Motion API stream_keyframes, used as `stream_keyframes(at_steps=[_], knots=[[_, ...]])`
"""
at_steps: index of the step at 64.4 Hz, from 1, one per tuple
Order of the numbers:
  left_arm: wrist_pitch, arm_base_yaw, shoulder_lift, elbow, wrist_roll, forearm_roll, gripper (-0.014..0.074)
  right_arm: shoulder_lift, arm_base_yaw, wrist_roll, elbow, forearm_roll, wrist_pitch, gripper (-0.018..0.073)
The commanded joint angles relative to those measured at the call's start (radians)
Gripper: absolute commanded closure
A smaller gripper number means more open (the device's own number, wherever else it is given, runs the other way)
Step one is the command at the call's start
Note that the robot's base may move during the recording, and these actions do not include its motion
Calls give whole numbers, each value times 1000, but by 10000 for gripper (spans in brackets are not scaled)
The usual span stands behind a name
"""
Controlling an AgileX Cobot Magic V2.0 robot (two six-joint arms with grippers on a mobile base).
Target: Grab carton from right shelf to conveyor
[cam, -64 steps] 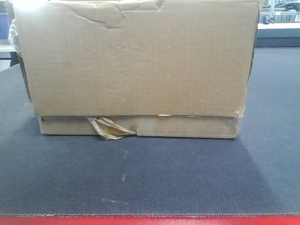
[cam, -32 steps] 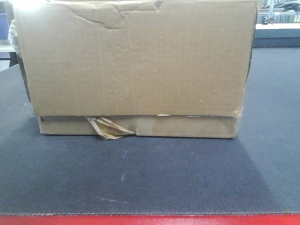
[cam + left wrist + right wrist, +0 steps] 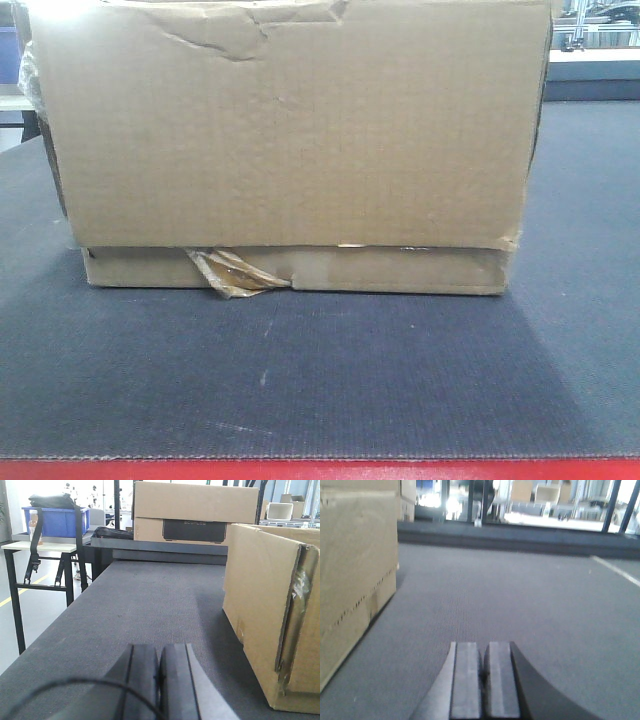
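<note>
Flanking the carton (image 3: 290,140), the left tool (image 3: 159,677) and right tool (image 3: 484,680) both show pads pressed together, gripping nothing. Risk, as judged: a withdrawing arm could clip a side wall and skew the load. The carton sits flat on the conveyor (image 3: 320,380), upper edge dented, tape strands (image 3: 232,273) hanging at its lower band.

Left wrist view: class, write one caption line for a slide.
Shut left gripper low over the dark grey woven conveyor belt, apart from the large brown corrugated cardboard carton resting there.
</note>
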Motion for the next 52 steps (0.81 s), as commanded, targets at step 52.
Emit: stream_keyframes(at_steps=[52], knots=[[-20, 4, -6, -2, 3, -7, 603, -5, -4, 41, 2, 9, -54, 615]])
